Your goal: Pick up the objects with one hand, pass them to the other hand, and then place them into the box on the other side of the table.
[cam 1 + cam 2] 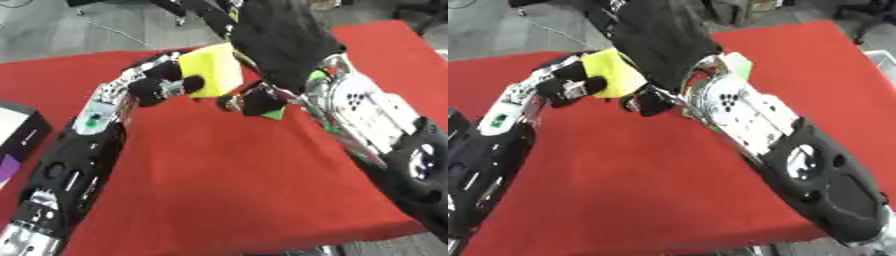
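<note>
yellow block [213, 68] between two hands
left hand [156, 85] curled round it above the red table [219, 190] — right hand [280, 47] touching; fingers can't be told.

Table [227, 200] covered with red cloth, extending below and beyond the fingers. Grey floor [61, 25] past the far edge; a pale cable [114, 30] lies across it.

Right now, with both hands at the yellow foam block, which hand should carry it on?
Probably left: the left hand has fingers curled round the yellow foam block, while the right hand sits against its other side, grip unclear.
</note>
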